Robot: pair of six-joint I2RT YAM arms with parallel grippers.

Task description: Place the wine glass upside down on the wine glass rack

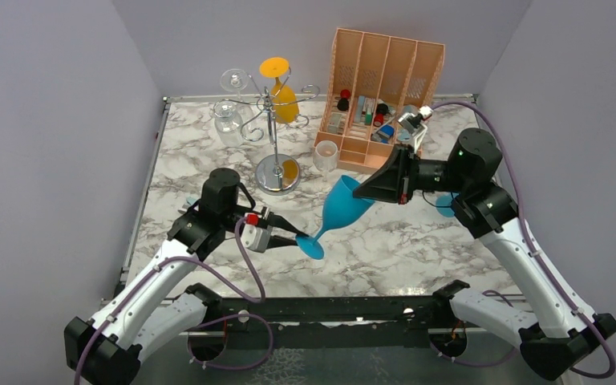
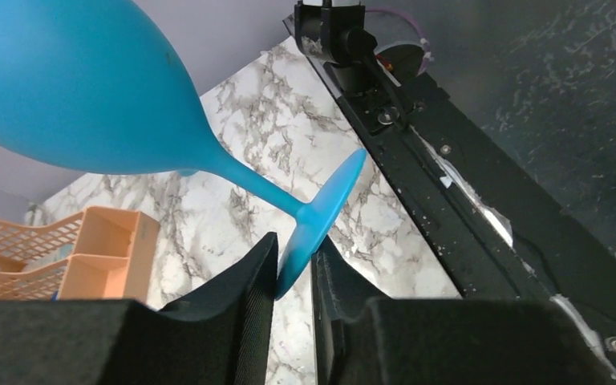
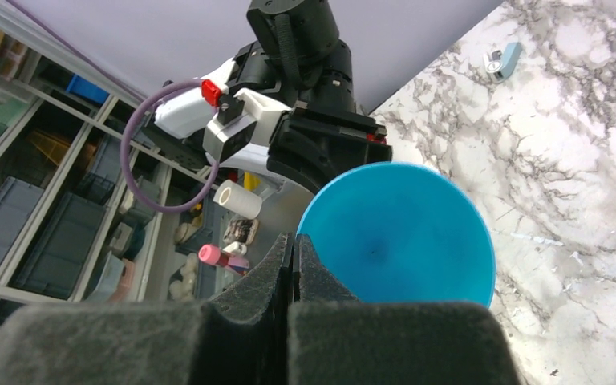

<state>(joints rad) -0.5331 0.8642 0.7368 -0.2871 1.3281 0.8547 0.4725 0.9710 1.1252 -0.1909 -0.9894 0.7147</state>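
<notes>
Left hand (image 2: 295,269), nearest the arm bases, has its two black fingers closed on the round foot of the blue opaque wine glass (image 1: 345,207), one finger on each face of the disc. The blue wine glass lies tilted above the marbled white worktop (image 1: 417,249): its foot is low in the left hand, while its stem and bowl rise up and to the right of that hand, away from the bases. Right hand (image 3: 293,257), farther out and to the right of the left hand, has its fingers pressed together on the rim of the bowl, so that the open mouth faces the right wrist camera. Beyond the left hand, and apart from the glass, stands the silver wire wine glass rack (image 1: 271,128), with a thin upright pole, a shiny round disc base and curled arms on top. An orange-yellow wine glass (image 1: 283,100) and a clear wine glass (image 1: 228,120) hang bowl-down from its arms. A small clear glass (image 1: 326,154) stands between the rack's base and the orange slotted organiser (image 1: 385,64), which rises behind the right hand at the far wall, with small items in its lower compartments.
</notes>
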